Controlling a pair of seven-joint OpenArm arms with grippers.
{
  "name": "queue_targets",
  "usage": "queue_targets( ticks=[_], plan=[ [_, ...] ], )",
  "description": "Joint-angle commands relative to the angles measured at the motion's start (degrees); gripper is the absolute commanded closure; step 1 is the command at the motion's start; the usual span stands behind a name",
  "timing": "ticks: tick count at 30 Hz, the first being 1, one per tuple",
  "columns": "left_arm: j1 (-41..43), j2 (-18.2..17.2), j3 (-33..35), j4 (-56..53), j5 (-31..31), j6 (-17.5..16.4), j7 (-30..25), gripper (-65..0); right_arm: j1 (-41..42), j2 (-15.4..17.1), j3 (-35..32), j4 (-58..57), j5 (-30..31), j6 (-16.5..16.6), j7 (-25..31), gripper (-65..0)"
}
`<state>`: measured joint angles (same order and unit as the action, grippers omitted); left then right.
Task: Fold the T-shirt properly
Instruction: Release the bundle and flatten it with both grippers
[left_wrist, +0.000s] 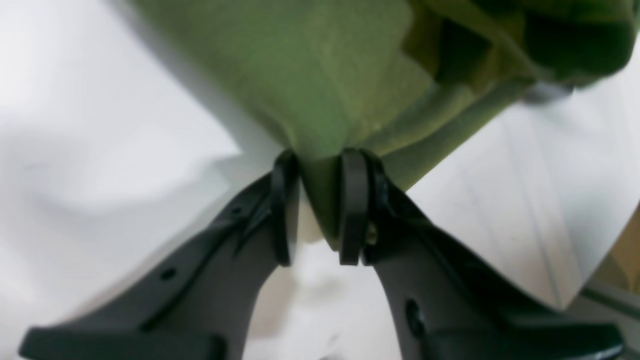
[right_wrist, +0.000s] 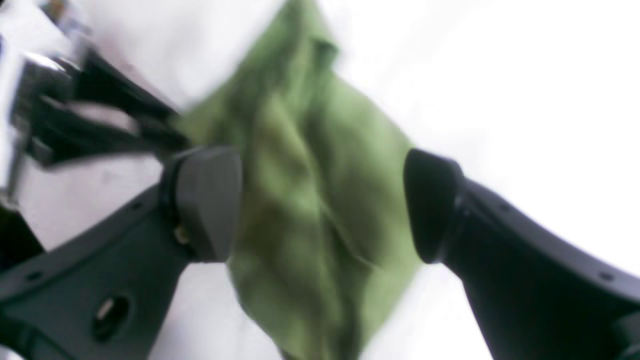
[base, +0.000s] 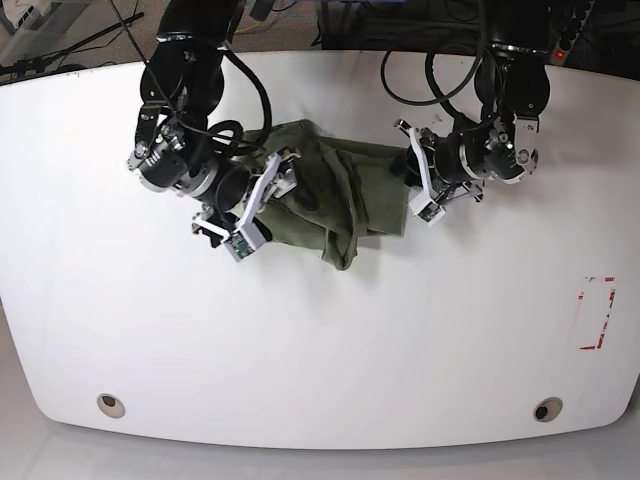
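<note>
Left gripper (left_wrist: 320, 210) is clamped on an edge of the T-shirt (base: 340, 195), bunched at upper centre of the table (base: 320, 340), while the right gripper (right_wrist: 322, 205) gapes above it; I'd regrip a far corner before pulling flat.

Robotics lab setting. White rounded table (base: 320, 350) with two bolt holes near lower edge, red tape rectangle (base: 597, 312) at right side, black cables (base: 440, 60) hanging at upper frame, equipment clutter behind table in upper left.

A white table (base: 320, 340) carries the bunched olive T-shirt (base: 335, 200) near its far edge.
</note>
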<state>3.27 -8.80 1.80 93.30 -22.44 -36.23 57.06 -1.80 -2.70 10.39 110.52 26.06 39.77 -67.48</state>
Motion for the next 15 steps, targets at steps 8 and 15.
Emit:
queue_targets(
  ticks=[8, 15],
  plan=[
    [-0.4, 0.7, -5.5, 6.4, -0.9, -0.4, -0.9, -10.8, -2.6, 2.4, -0.6, -6.7, 13.5, 0.2, 0.7, -47.4],
    [1.3, 0.6, -9.6, 9.3, -0.9, -0.4, -0.7, -10.8, -4.0, 2.1, -7.5, -9.9, 15.6, 0.2, 2.9, -47.2]
  ],
)
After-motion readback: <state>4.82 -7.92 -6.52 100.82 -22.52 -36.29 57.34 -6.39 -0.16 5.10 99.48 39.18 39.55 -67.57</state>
